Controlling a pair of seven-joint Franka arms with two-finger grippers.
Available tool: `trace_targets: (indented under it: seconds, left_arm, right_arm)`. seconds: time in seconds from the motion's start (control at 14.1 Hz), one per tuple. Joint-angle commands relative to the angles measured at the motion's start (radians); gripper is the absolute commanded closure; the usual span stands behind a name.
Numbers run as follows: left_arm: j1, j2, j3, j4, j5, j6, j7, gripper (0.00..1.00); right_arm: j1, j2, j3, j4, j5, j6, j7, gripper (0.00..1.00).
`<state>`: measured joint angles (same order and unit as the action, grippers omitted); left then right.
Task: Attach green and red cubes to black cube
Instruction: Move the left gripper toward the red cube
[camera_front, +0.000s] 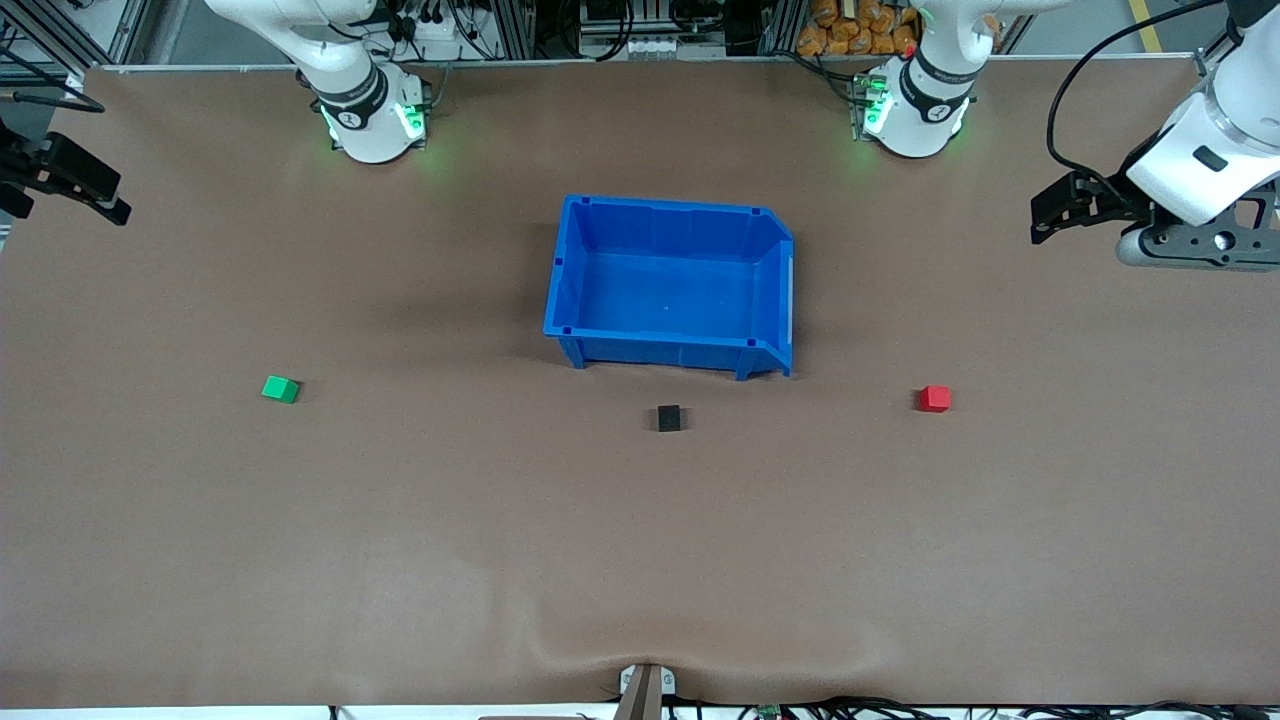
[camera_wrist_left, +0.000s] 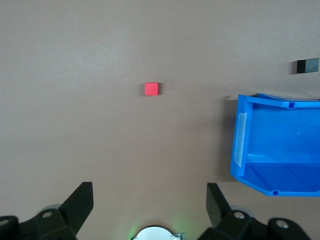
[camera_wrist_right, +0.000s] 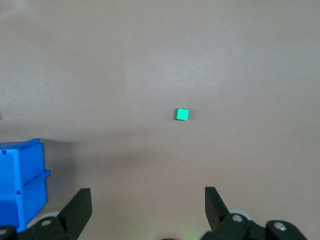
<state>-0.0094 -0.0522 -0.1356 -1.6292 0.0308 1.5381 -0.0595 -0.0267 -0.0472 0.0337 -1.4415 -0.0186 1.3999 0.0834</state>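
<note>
While the right gripper (camera_front: 95, 200) hangs spread wide and empty above the table's end, well apart from the green cube (camera_front: 281, 389), the black cube (camera_front: 669, 418) lies before the blue bin (camera_front: 672, 355), and the red cube (camera_front: 935, 398) sits clear of the equally spread left gripper (camera_front: 1050, 215).

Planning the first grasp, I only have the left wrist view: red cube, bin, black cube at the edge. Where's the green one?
Observer: The green cube lies toward the right arm's end of the table, alone on the mat.
Operator: Right gripper near it?
Observer: No. The right gripper hangs open, high over that end, green cube ahead of it.
Operator: Anything in the bin?
Observer: No. The blue bin holds no cubes; the black cube sits just nearer the front camera than it.
</note>
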Motion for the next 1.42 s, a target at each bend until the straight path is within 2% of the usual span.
trace_targets:
  seconds: [0.0, 0.93, 1.35]
  left_arm:
    - [0.011, -0.015, -0.01, -0.006, -0.002, -0.015, 0.007, 0.0]
    - [-0.006, 0.023, -0.022, 0.0, -0.022, -0.018, -0.011, 0.0]
    - [-0.004, 0.101, -0.036, 0.0, -0.034, -0.016, -0.011, 0.0]
  right_arm:
    - [0.001, 0.01, -0.001, 0.023, 0.006, -0.015, 0.002, 0.0]
    - [-0.015, 0.041, -0.006, 0.018, 0.005, -0.016, 0.006, 0.0]
    - [-0.018, 0.089, -0.02, 0.02, 0.002, -0.002, 0.006, 0.0]
